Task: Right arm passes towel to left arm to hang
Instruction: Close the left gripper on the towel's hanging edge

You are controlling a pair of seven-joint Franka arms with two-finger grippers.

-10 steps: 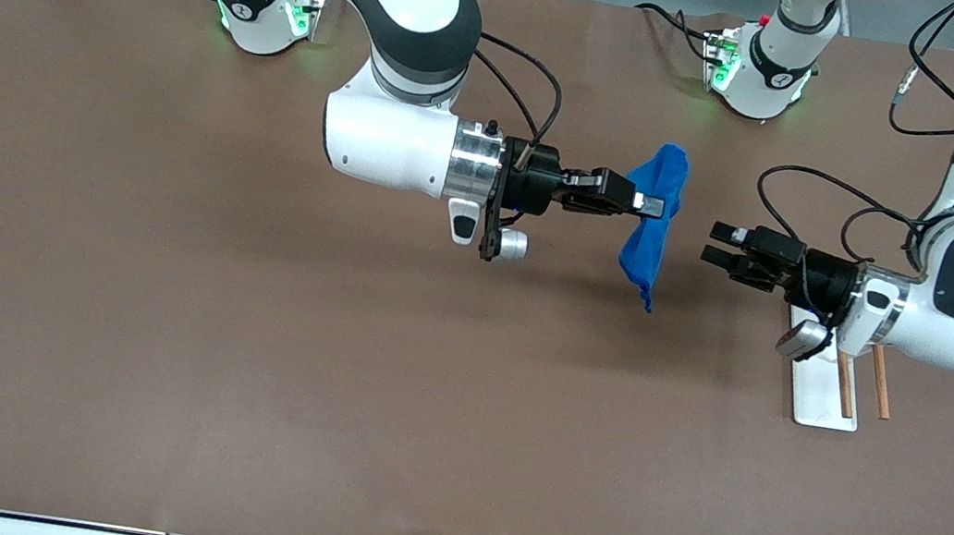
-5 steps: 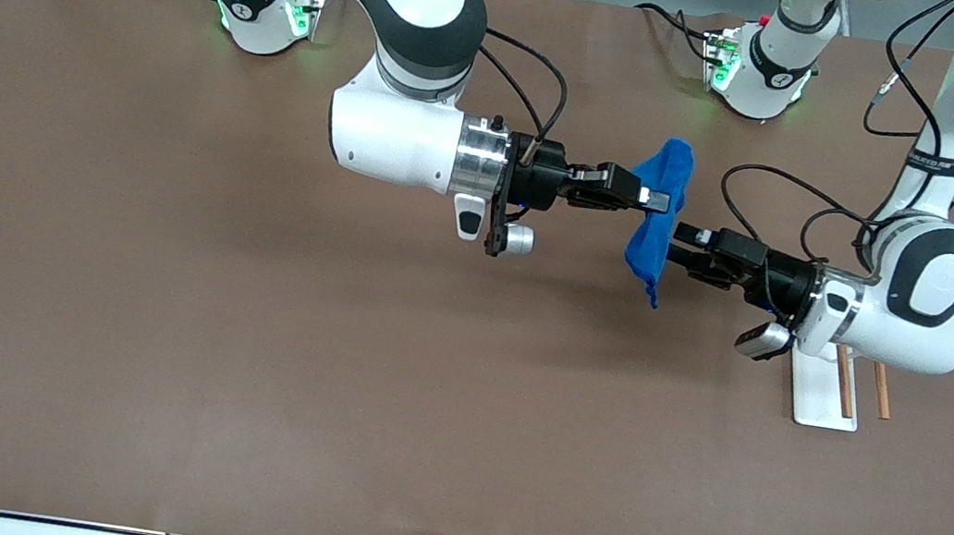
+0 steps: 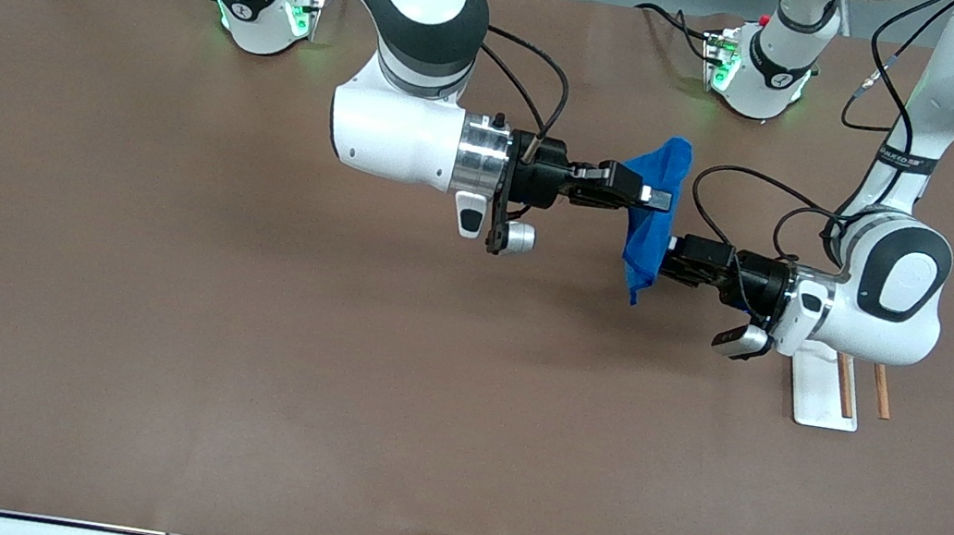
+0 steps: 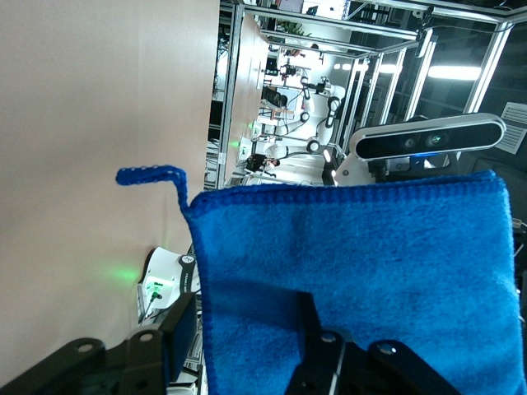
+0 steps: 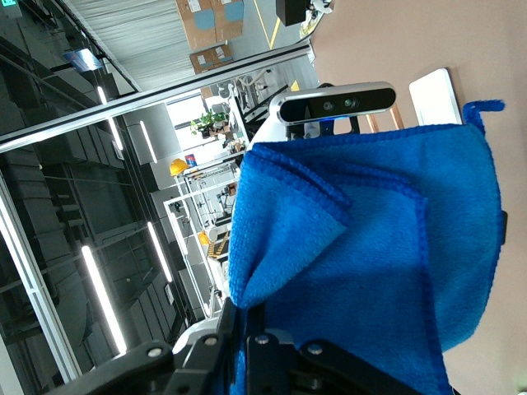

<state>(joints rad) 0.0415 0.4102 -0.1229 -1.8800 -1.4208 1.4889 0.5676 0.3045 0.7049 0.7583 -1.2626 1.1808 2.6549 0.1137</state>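
Frame centre, above the table (image 3: 154,306): towel (image 3: 653,227) is clamped by the right gripper (image 3: 650,197). Left gripper (image 3: 670,255) is set at its lower edge; it is still open; whether it is closing cannot be told.

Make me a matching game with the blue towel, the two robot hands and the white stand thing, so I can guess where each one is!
Things:
1. towel
2. right gripper
3. left gripper
4. white stand

Places or states:
A. resting on the table beside the left arm's elbow
B. clamped shut on the upper part of the cloth
C. hanging in the air between the two grippers
D. reaching at the lower part of the cloth, fingers around it

Right pairs: 1-C, 2-B, 3-D, 4-A
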